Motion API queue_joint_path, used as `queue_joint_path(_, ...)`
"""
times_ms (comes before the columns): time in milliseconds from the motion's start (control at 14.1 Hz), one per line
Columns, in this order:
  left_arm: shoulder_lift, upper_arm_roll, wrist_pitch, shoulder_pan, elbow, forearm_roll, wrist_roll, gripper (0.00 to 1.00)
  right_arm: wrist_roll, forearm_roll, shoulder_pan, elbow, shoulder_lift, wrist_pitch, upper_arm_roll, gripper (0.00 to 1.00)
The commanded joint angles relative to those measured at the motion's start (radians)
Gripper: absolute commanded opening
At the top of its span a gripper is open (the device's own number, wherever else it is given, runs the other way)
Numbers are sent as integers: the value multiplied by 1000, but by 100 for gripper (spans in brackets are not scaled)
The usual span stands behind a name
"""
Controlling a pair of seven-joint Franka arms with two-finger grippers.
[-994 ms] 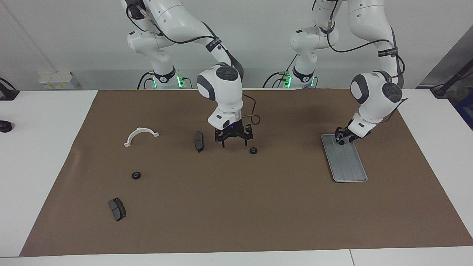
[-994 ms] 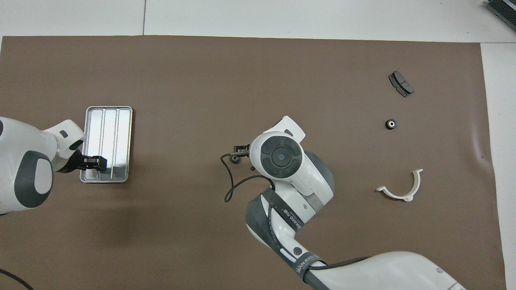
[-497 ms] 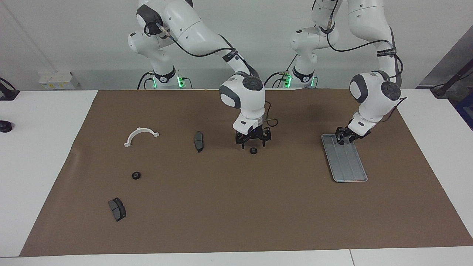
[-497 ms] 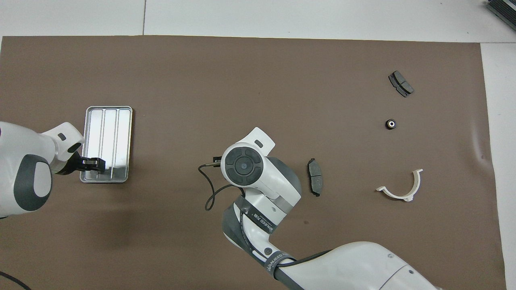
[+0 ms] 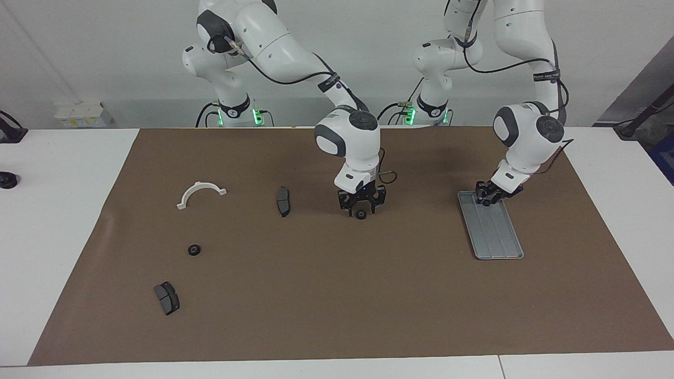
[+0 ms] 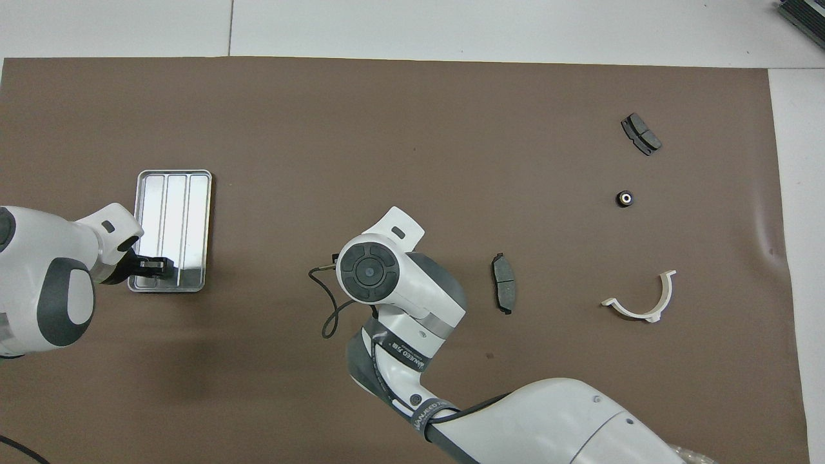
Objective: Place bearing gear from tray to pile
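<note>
Facing view, frame left to centre: white half-ring bracket [image 5: 200, 193], small black round gear [image 5: 194, 250], two dark grey brake pads [image 5: 167, 297] [image 5: 283, 200]. Centre: right gripper [image 5: 361, 211] straddles another small black gear [image 5: 361, 215] on the brown mat [image 5: 337, 295]; grip unclear. Right: left gripper [image 5: 485, 199] over the ribbed silver-grey metal tray [image 5: 495, 234]'s upper end; can't tell its jaw state.

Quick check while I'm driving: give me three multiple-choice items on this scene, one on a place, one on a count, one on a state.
1. The right gripper is over:
A. a gear in mid-mat
B. the tray
C. the bracket

2. Brake pads in view:
A. one
B. two
C. four

3. The tray is:
A. flat on the mat
B. lifted
C. upside down

Answers:
1 A, the facing view shows it right above that gear.
2 B, one pad lies beside the gear and another pad near the mat's corner.
3 A, its rim faces up and its ribbed base rests on the mat.
</note>
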Motion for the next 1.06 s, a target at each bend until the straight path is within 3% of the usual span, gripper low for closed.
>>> queue_joint_path(0, -38, 2, 18, -5, -39, -1, 14, 41, 39, -37, 3, -3, 8, 34, -5, 68)
queue_joint_path(213, -38, 2, 16, -5, -37, -1, 14, 27, 40, -58, -3, -10, 8, 51, -5, 58)
queue_joint_path(426, -37, 2, 16, -5, -31, -1, 14, 13, 54, -66, 0, -10, 8, 45, -6, 28)
queue_joint_path(568, -29, 0, 14, -6, -13, -1, 16, 5, 59, -84, -1, -8, 7, 40, -6, 1)
queue_joint_path(852, -8, -3, -47, -52, 90, -1, -15, 2, 57, -86, -58, -25, -44, 31, -3, 0)
queue_joint_path(994, 17, -3, -143, -98, 197, -1, -111, 2, 54, -84, -115, -98, -125, 40, -3, 0)
